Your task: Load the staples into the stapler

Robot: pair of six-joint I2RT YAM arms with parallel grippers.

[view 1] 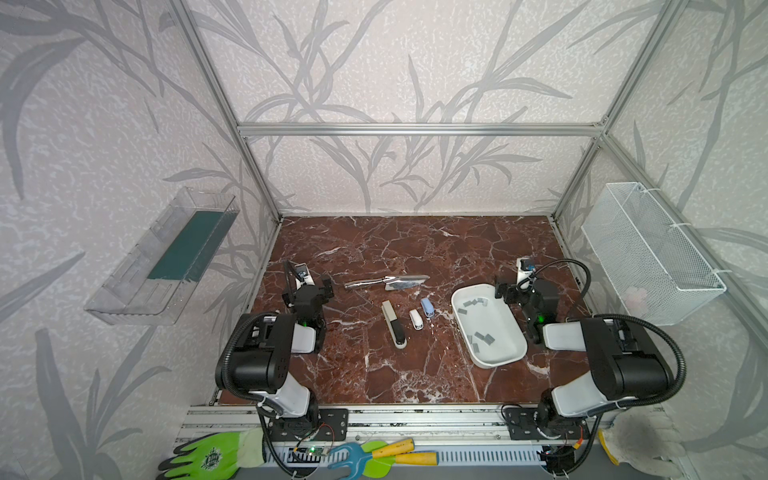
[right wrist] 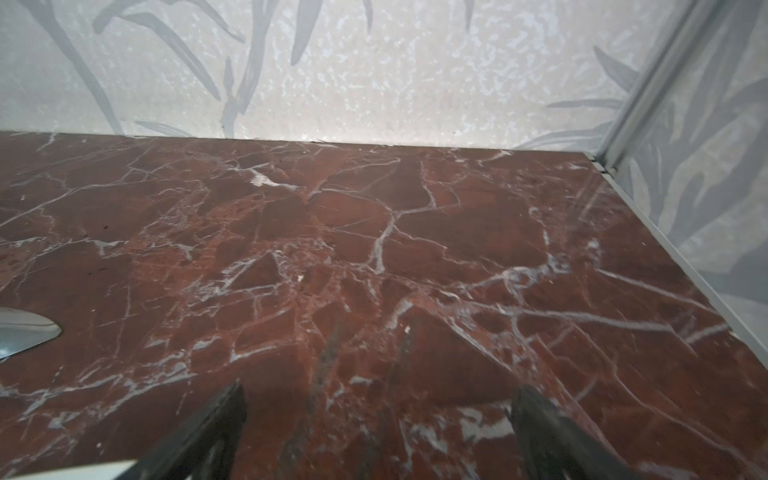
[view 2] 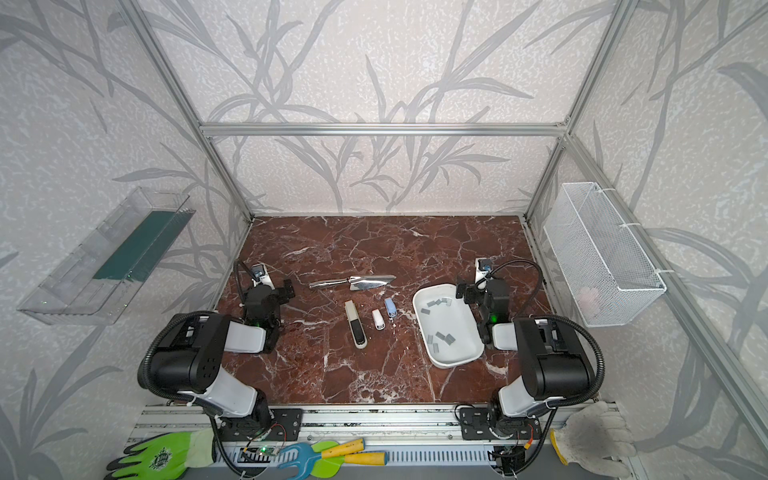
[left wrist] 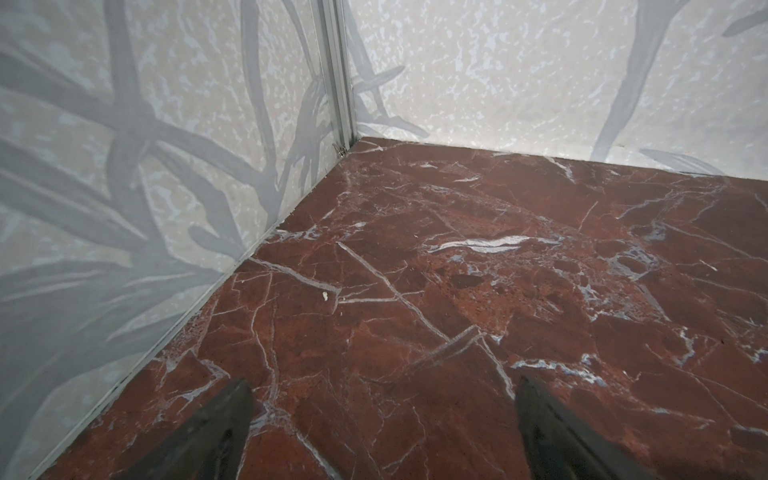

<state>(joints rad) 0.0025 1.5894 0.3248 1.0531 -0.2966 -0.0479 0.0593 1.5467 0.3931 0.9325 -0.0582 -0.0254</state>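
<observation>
Beside my right fingers (view 1: 501,291), in a top view, staples (view 1: 471,304) lie in the tray (view 1: 492,322). The stapler (view 1: 394,325) lies between them and my left fingers (view 1: 327,287), its long axis pointing away. Left wrist: fingers spread wide, empty. Right wrist: likewise.

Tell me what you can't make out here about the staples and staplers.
- staples in the white tray: too small in both top views to count surely; outside both wrist views.
- white stapler and blue stapler: too small to tell whether loaded.
- trowel: cut off by the right wrist view's edge.
</observation>
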